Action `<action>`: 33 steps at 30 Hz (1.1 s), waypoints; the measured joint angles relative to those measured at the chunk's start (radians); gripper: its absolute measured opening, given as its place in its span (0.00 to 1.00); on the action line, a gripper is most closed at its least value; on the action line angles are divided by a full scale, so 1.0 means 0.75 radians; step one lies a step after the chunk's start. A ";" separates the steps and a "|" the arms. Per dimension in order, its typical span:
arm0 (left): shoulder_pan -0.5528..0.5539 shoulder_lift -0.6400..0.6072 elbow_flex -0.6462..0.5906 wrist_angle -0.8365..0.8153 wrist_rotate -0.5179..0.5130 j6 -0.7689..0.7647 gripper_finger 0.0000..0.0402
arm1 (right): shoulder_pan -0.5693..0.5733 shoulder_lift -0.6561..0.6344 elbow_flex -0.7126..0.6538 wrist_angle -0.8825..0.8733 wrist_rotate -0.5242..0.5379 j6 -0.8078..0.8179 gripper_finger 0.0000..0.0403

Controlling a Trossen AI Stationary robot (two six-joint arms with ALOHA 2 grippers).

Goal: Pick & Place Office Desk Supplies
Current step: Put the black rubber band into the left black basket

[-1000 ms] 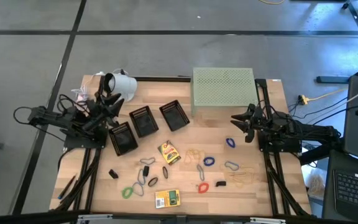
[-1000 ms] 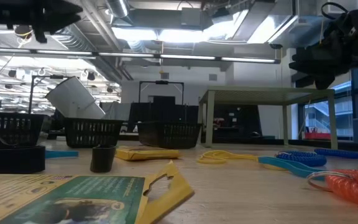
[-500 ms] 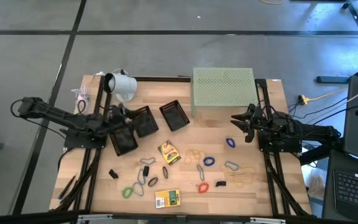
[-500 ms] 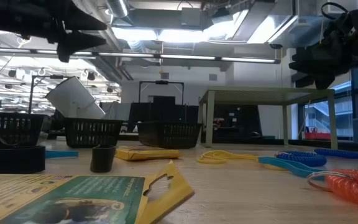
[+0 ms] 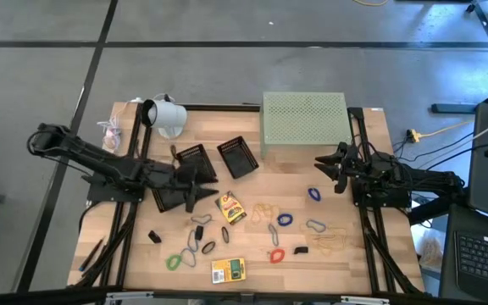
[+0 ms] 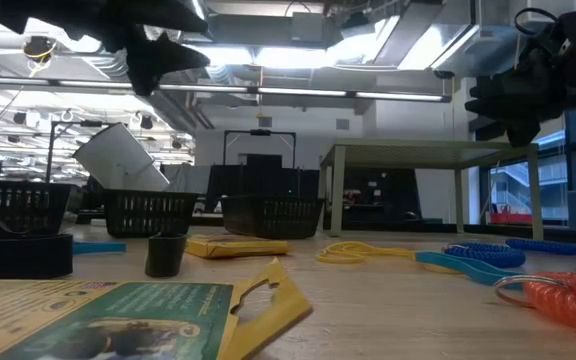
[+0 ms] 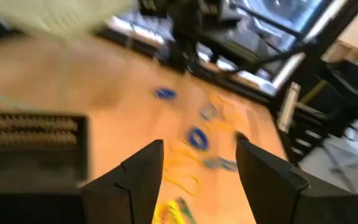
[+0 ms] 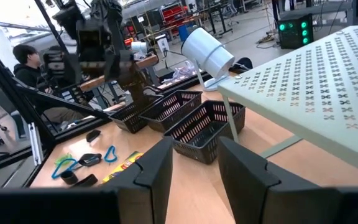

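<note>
Since a second ago the left arm has swung from beside the white cup (image 5: 166,114) out over the black baskets (image 5: 195,161); the left gripper (image 5: 200,180) now hangs above the middle of the table (image 5: 363,254), fingers (image 7: 143,174) spread and holding nothing; the right gripper (image 5: 323,164) has stayed near the green stand (image 5: 303,119), fingers partly apart, empty; the supplies lie loose on the wood: two yellow packets (image 5: 230,207), blue bands (image 5: 284,219), a red band (image 5: 276,254), a green band (image 5: 174,262), black clips (image 5: 154,236).
</note>
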 joint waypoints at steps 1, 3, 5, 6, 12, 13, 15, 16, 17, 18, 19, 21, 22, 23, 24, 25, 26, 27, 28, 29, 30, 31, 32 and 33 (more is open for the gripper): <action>-0.020 0.037 0.007 0.000 0.003 -0.066 0.49 | 0.000 0.000 0.000 0.000 0.001 0.005 0.32; -0.073 0.115 0.017 0.002 -0.018 -0.202 0.49 | 0.000 0.000 0.000 0.000 0.000 0.015 0.32; -0.130 0.194 0.027 0.000 -0.064 -0.336 0.49 | 0.000 0.000 0.000 0.000 0.001 0.018 0.32; -0.160 0.235 0.037 0.000 -0.086 -0.404 0.49 | 0.000 0.000 0.000 0.000 0.001 0.019 0.32; -0.321 0.444 0.185 -0.026 -0.215 -0.696 0.48 | 0.000 0.000 0.000 0.000 0.000 0.019 0.32; -0.343 0.470 0.223 -0.052 -0.237 -0.719 0.48 | 0.000 0.000 0.000 0.000 -0.001 0.019 0.32; -0.383 0.513 0.307 -0.151 -0.248 -0.773 0.47 | 0.000 0.000 0.000 -0.001 -0.005 0.019 0.32; -0.403 0.530 0.355 -0.227 -0.248 -0.805 0.46 | 0.000 0.000 0.000 -0.001 -0.005 0.019 0.32; -0.423 0.549 0.403 -0.314 -0.245 -0.837 0.45 | 0.000 0.000 0.000 -0.001 -0.005 0.019 0.32; -0.446 0.572 0.454 -0.402 -0.238 -0.865 0.45 | 0.000 0.000 0.000 -0.002 -0.005 0.016 0.32; -0.471 0.594 0.503 -0.505 -0.227 -0.892 0.44 | 0.000 0.000 0.000 -0.007 -0.005 0.005 0.32; -0.515 0.632 0.596 -0.722 -0.166 -0.965 0.43 | 0.000 0.000 0.000 -0.018 -0.004 -0.021 0.32; -0.533 0.650 0.642 -0.825 -0.122 -1.025 0.42 | 0.000 0.000 0.000 -0.020 -0.004 -0.036 0.32; -0.550 0.667 0.681 -0.934 -0.077 -1.107 0.42 | 0.000 0.000 0.000 -0.021 -0.004 -0.043 0.32; -0.567 0.686 0.714 -1.040 -0.042 -1.202 0.41 | 0.000 0.000 0.000 -0.022 -0.004 -0.046 0.32; -0.583 0.703 0.740 -1.141 -0.008 -1.303 0.41 | 0.000 0.000 0.000 -0.022 -0.004 -0.046 0.32; -0.596 0.717 0.760 -1.229 0.030 -1.409 0.41 | 0.000 0.000 0.000 -0.022 -0.004 -0.046 0.32; -0.609 0.730 0.773 -1.304 0.070 -1.511 0.41 | 0.000 0.000 0.000 -0.022 -0.003 -0.047 0.32; -0.621 0.741 0.781 -1.363 0.117 -1.606 0.41 | 0.000 0.000 0.000 -0.022 -0.003 -0.051 0.32; -0.632 0.752 0.782 -1.412 0.170 -1.698 0.41 | 0.000 0.000 0.000 -0.022 -0.003 -0.055 0.32; -0.645 0.765 0.782 -1.459 0.224 -1.785 0.41 | 0.000 0.000 0.000 -0.022 -0.003 -0.066 0.32; -0.656 0.781 0.782 -1.494 0.281 -1.869 0.41 | 0.000 0.000 0.000 -0.022 -0.002 -0.077 0.32; -0.668 0.797 0.782 -1.511 0.343 -1.952 0.41 | 0.000 0.000 0.000 -0.023 0.001 -0.082 0.32; -0.680 0.811 0.782 -1.520 0.399 -2.021 0.41 | 0.000 0.000 0.000 -0.023 0.001 -0.086 0.32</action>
